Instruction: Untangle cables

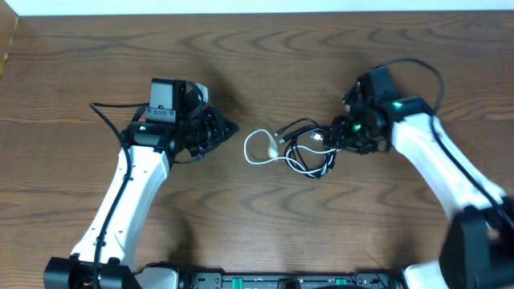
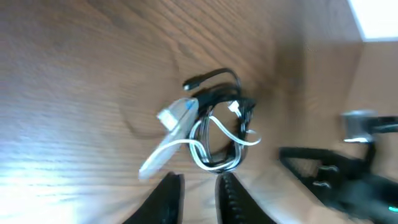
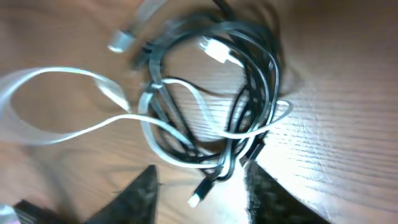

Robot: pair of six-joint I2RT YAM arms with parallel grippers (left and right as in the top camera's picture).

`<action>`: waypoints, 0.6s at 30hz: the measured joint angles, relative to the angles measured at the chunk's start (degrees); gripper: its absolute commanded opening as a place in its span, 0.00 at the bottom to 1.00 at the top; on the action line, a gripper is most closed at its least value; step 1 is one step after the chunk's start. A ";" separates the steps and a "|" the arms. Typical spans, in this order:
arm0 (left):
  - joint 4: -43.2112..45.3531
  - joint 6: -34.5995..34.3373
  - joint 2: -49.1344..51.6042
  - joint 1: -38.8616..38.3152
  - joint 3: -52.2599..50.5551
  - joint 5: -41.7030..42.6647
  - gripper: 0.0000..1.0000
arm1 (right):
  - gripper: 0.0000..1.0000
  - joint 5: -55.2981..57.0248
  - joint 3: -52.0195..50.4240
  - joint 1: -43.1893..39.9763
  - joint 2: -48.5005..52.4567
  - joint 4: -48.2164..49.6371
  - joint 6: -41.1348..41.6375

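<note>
white cable [image 3: 56, 70] loop cut by L edge, blurred, right arm [image 1: 426, 152] cropped at overhead's edge

Count at this frame.

Table top [image 1: 257, 48]: one, wood grain.

Robot arms: two. Left arm [image 1: 132, 185] comes in over the base-side edge towards the left corner, right arm [image 1: 434, 160] over the same edge towards the right corner.

Grippers: two, left gripper [image 1: 231, 128] and right gripper [image 1: 331, 138]. Each wrist view shows two fingers.

Cables: at least three, two black cables [image 3: 268, 68] and one white cable [image 3: 56, 70], lying as one bundle near the table's middle.

Pale plug ends [image 3: 214, 51]: three made out in the right wrist view. Dark plug ends too blurred to count.
</note>
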 measured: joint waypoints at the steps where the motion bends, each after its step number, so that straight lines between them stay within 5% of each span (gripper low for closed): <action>1: -0.15 0.81 0.00 -0.31 0.00 -0.44 0.43 | 0.50 0.02 0.02 0.00 -1.81 0.00 -0.26; 10: 7.08 3.76 1.46 -9.20 0.02 -6.05 0.49 | 0.45 0.96 0.13 -0.66 -6.16 -0.76 0.55; 18: 16.83 5.46 13.81 -16.87 2.21 -7.17 0.50 | 0.47 1.79 0.13 -3.67 -6.14 -1.20 1.40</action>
